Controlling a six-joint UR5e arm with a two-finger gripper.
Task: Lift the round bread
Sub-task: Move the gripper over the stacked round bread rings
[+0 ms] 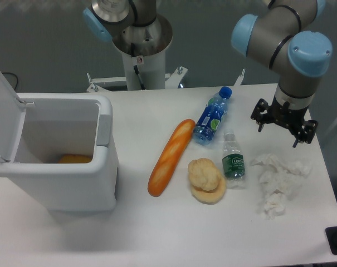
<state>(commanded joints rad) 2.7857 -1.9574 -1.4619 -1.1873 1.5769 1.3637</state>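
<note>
The round bread (204,173) is pale beige, lying on a flatter golden ring-shaped bread (210,194). The baguette (171,157) is orange with paler slashes. One bottle (212,117) is blue with a blue cap and green label; the smaller bottle (233,162) is clear, green-labelled. Tissues (279,182), bin (57,156) and bench (157,233) are white. The tool (284,123) is black.

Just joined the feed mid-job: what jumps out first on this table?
The long orange baguette lies at the centre of the table, with the round bread just right of it, resting on a flatter golden bread. The open gripper hovers at the far right, above crumpled tissues. A white bin stands open at the left.
</note>
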